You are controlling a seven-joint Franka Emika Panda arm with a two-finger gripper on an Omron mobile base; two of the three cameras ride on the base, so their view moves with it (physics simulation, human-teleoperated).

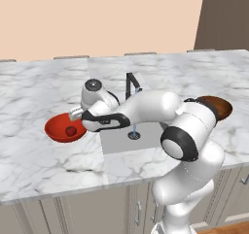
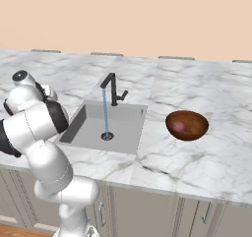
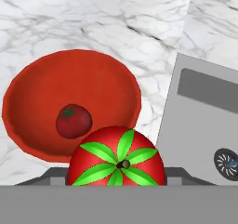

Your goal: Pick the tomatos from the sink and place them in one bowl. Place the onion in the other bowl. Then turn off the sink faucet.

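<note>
— Looking along the hand, where is the bright tomato (image 3: 117, 159)?

— Right at the bottom of the hand view, green top facing the camera, sitting between the two dark finger tips. The gripper (image 3: 116, 172) is well open and clamped on it — the tips show just to either side of the ball.

— And the red bowl (image 3: 28, 97)?

— Beyond the held tomato and a little to its left in that view. The darker tomato (image 3: 73, 121) already lies inside it, near the bottom of the bowl. From the left base camera the same bowl (image 1: 54, 126) sits on the marble counter (image 1: 39, 82) just left of the sink (image 1: 116, 140), with the hand at its far right edge.

— The rest?

— The onion (image 2: 178, 126) rests in the brown bowl (image 2: 194, 128), on the counter to the right of the sink and well apart from the hand. The black faucet (image 2: 112, 89) stands at the back of the sink — a thin blue stream (image 2: 105, 113) falls from its spout to the drain (image 2: 107, 135).
</note>
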